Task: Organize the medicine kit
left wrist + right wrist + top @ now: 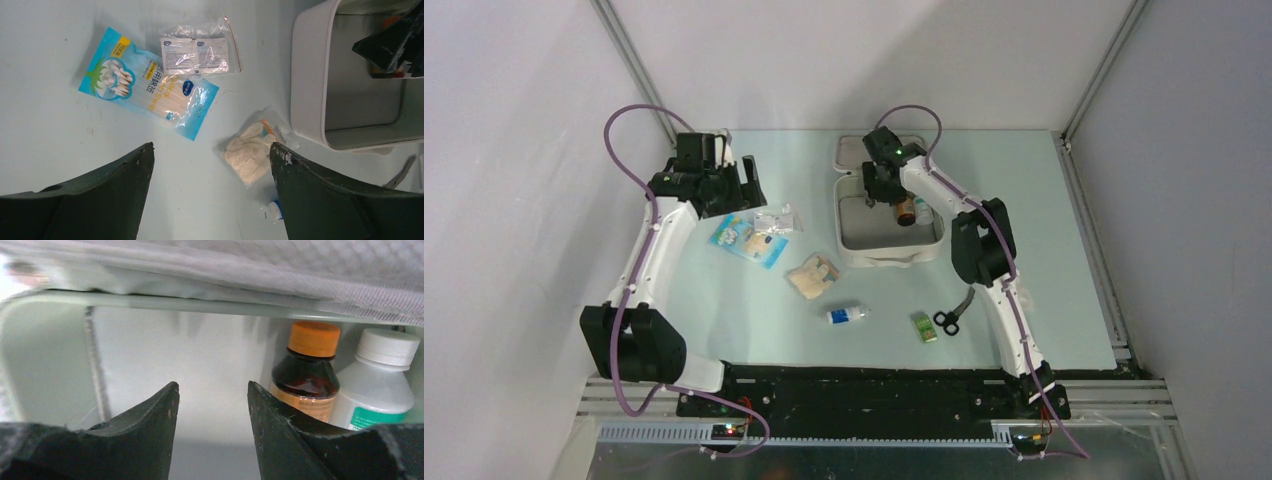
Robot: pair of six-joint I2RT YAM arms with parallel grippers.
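The medicine kit [890, 259] lies open at the back centre, its lid [852, 152] hinged up behind it. My right gripper [882, 197] is down inside the case. In the right wrist view its jaws [212, 385] stand open with only the white case floor between them. A brown bottle with an orange cap [305, 375] and a white bottle [381, 382] lie on their sides just right of the right finger, against the case wall [45, 350]. My left gripper [211, 147] hangs wide open and empty above the table, left of the kit [310, 75].
On the table lie a blue cotton swab pack [150, 90], a clear zip bag of pads [197, 50], a bag of gloves [248, 154], a small white bottle [848, 315], a green box [925, 327] and scissors [952, 315].
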